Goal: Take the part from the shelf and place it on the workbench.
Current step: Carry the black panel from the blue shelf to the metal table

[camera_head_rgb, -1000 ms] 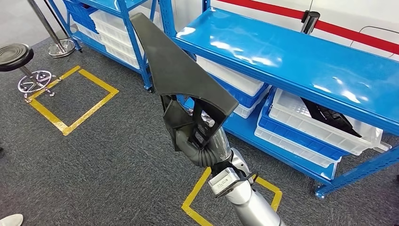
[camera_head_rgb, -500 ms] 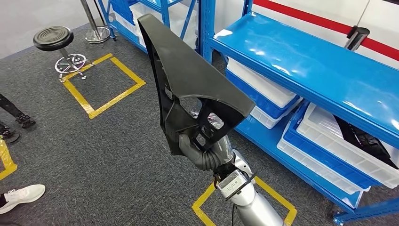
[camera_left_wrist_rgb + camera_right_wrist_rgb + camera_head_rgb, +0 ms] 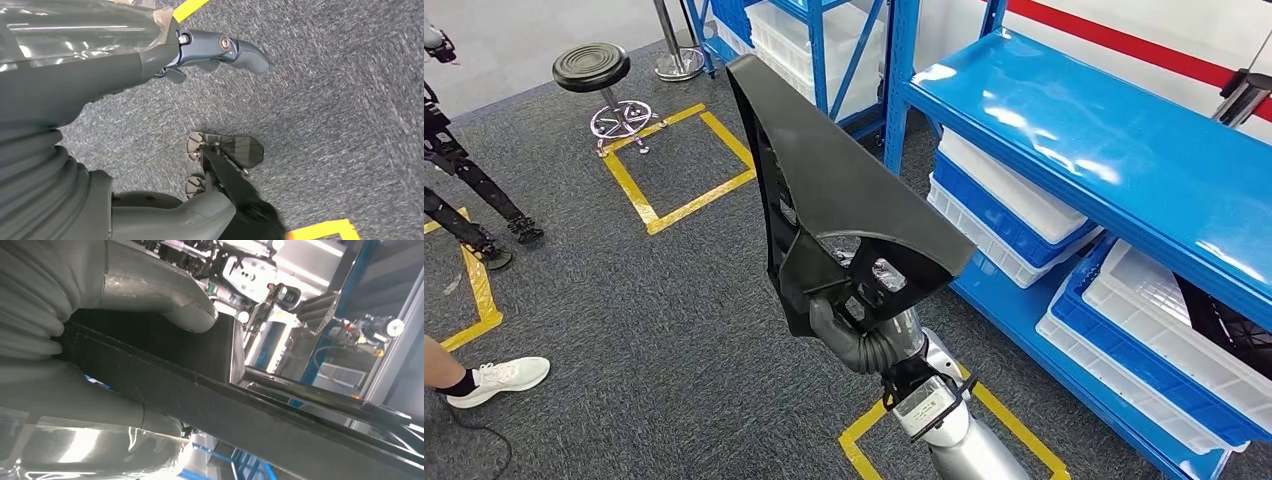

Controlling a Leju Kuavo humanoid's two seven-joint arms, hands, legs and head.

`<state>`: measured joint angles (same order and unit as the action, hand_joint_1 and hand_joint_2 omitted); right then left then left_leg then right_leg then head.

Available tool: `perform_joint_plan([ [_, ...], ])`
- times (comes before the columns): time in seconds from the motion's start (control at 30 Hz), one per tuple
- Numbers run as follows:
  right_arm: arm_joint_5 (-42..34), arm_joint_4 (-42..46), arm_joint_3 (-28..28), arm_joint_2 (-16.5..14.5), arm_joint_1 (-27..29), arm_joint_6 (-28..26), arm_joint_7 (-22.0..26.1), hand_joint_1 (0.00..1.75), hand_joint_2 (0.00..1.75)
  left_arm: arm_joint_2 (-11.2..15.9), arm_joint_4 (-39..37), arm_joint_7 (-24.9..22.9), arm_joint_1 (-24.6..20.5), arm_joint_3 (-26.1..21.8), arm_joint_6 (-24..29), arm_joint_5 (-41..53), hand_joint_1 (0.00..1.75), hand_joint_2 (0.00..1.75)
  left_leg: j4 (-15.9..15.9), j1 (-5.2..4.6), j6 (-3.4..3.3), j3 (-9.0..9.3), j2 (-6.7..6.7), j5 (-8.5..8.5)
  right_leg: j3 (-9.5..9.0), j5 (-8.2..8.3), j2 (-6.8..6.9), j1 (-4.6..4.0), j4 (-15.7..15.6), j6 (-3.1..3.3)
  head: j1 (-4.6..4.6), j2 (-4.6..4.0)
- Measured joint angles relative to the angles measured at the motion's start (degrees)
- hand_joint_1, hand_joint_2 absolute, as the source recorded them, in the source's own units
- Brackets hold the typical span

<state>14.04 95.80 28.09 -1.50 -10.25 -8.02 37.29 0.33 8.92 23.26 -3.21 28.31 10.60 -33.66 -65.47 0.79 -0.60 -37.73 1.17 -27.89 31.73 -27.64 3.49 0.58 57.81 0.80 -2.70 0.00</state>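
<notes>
**Colours on show**

A matte black part (image 3: 824, 190) is showing at centre, blue shelves (image 3: 1114, 150) with white bins (image 3: 1014, 195) at right, yellow tape squares (image 3: 679, 165) on speckled grey carpet (image 3: 624, 300), and a white shoe (image 3: 504, 378) lower left.

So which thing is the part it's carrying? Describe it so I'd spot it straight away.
Start at the blue shelves on the right, then look to the silver arm rising from below. Its right hand grips the part: a long, dark, wedge-shaped plastic panel held upright, tapering to its top, unlike the white bins behind.

Right hand (image 3: 849, 310) raised up front, wrapped on the black part (image 3: 834, 190); left hand (image 3: 200, 50) hangs down, fingers apart, looks empty.
</notes>
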Motion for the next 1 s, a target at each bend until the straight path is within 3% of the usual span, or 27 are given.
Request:
perform_joint_plan([
  [0.07,-0.08,-0.02,0.0,0.03,-0.02,0.0,0.21,1.75,1.75,0.02,0.01,0.11,-0.16,0.03,0.03,-0.01,0.0,1.75,6.02,-0.5,-0.64,3.17,1.59,1.71,-0.05,-0.12,0.79,-0.35,-0.01,-0.21,-0.03,0.01],
  [0.1,-0.12,-0.04,0.01,0.06,-0.01,0.0,0.35,1.75,1.75,0.02,0.02,0.22,-0.25,0.04,0.07,-0.04,0.0,1.75,7.04,-0.78,-0.9,3.58,1.9,1.75,-0.06,-0.18,1.18,-0.43,-0.04,-0.43,-0.05,0.01],
  [0.17,-0.23,-0.11,0.03,0.09,0.0,0.0,0.59,1.75,1.75,0.02,0.02,0.49,-0.33,0.05,0.31,-0.17,0.0,1.75,7.5,-0.96,-1.45,3.6,0.8,2.07,-0.15,-0.28,1.97,-0.48,-0.19,-1.03,-0.03,0.02],
  [0.23,-0.38,-0.2,0.04,0.11,0.01,0.0,0.7,1.75,1.75,-0.09,0.02,0.69,-0.34,0.04,0.62,-0.29,0.0,1.75,8.46,-0.73,-2.14,4.11,-0.23,2.77,0.33,-1.26,0.8,-0.45,1.22,-1.34,-0.08,0.02],
  [0.33,-0.56,-0.45,0.06,0.44,0.25,-0.02,0.83,1.75,1.75,-0.24,0.02,0.77,-0.62,0.04,0.79,-0.32,0.0,1.75,9.02,-0.54,-2.74,4.35,-2.0,3.34,4.9,-5.57,-2.57,-0.12,11.07,-0.9,-0.19,0.01],
  [0.4,-0.61,-0.73,0.05,0.69,0.58,-0.04,0.85,1.75,1.75,-0.31,0.02,0.77,-0.62,0.06,0.87,-0.22,0.0,1.75,8.99,-0.58,-2.73,4.27,-3.42,3.34,7.49,-6.77,-3.05,-0.01,15.8,-1.19,-0.21,0.01],
  [0.43,-0.61,-0.83,0.04,0.75,0.67,-0.04,0.87,1.75,1.75,-0.39,0.02,0.76,-0.58,0.08,0.95,-0.18,0.0,1.75,8.94,-0.58,-2.71,4.27,-4.11,3.34,7.32,-5.98,-3.16,0.04,15.0,-1.62,-0.21,0.01],
  [0.5,-0.64,-0.94,0.05,0.79,0.72,-0.01,1.02,1.75,1.75,-0.6,0.02,0.83,-0.56,0.1,1.2,-0.14,0.0,1.75,8.69,-0.55,-2.5,4.28,-5.54,3.24,4.11,-2.53,-4.2,0.36,7.62,-2.63,-0.22,0.01],
  [0.53,-0.66,-0.99,0.06,0.8,0.71,0.04,1.13,1.75,1.75,-0.69,0.02,0.89,-0.57,0.1,1.31,-0.15,0.0,1.75,8.43,-0.64,-2.24,4.19,-6.21,3.09,2.36,-0.99,-4.91,0.49,3.8,-2.78,-0.22,0.01],
  [0.6,-0.68,-1.1,0.08,0.84,0.71,0.15,1.31,1.75,1.75,-0.78,0.02,1.01,-0.54,0.1,1.48,-0.15,0.0,1.75,8.02,-0.72,-1.59,3.84,-7.13,2.91,0.62,0.41,-5.73,0.56,0.07,-2.36,-0.18,0.01],
  [0.67,-0.68,-1.17,0.09,0.83,0.67,0.22,1.38,1.75,1.75,-0.75,0.02,1.06,-0.41,0.1,1.56,-0.15,0.0,1.75,7.94,-0.53,-0.97,3.52,-7.68,2.95,0.57,0.6,-5.11,0.44,-0.01,-1.56,-0.16,0.02],
  [0.7,-0.69,-1.18,0.09,0.78,0.63,0.24,1.39,1.75,1.75,-0.73,0.02,1.07,-0.3,0.09,1.61,-0.15,0.0,1.75,7.7,-0.42,-0.68,3.36,-7.38,2.77,0.5,0.72,-4.75,0.48,-0.13,-1.18,-0.16,0.01],
  [0.77,-0.69,-1.18,0.09,0.61,0.57,0.28,1.45,1.75,1.75,-0.74,0.02,1.08,-0.22,0.09,1.66,-0.15,0.0,1.75,4.48,-0.29,-0.06,1.82,-5.06,0.74,0.27,0.81,-3.76,0.6,-0.41,-0.29,0.0,0.01],
  [0.83,-0.69,-1.22,0.07,0.52,0.62,0.3,1.51,1.75,1.75,-0.81,0.02,1.09,-0.34,0.1,1.68,-0.15,0.0,1.75,-2.82,-0.13,0.41,-1.8,-2.28,-2.92,0.2,0.65,-2.65,0.34,-0.44,0.29,0.15,0.01],
  [0.9,-0.67,-1.28,0.06,0.51,0.69,0.31,1.53,1.75,1.75,-0.85,0.02,1.06,-0.38,0.13,1.79,-0.12,0.0,1.75,-8.41,0.04,0.64,-4.78,-1.46,-4.69,0.21,0.53,-1.45,0.04,-0.43,0.49,0.15,0.01],
  [0.93,-0.66,-1.31,0.06,0.51,0.7,0.31,1.53,1.75,1.75,-0.87,0.02,1.02,-0.35,0.19,1.88,-0.05,0.0,1.75,-8.37,0.06,0.61,-4.82,-1.33,-4.07,0.2,0.48,-0.89,-0.06,-0.43,0.53,0.15,0.01],
  [1.0,-0.64,-1.29,0.07,0.49,0.68,0.31,1.55,1.75,1.75,-0.86,0.02,0.86,-0.36,0.41,2.11,0.16,0.0,1.75,-1.99,-0.05,0.14,-1.46,-0.33,-0.59,0.05,0.36,0.16,-0.21,-0.43,0.52,0.16,0.01],
])
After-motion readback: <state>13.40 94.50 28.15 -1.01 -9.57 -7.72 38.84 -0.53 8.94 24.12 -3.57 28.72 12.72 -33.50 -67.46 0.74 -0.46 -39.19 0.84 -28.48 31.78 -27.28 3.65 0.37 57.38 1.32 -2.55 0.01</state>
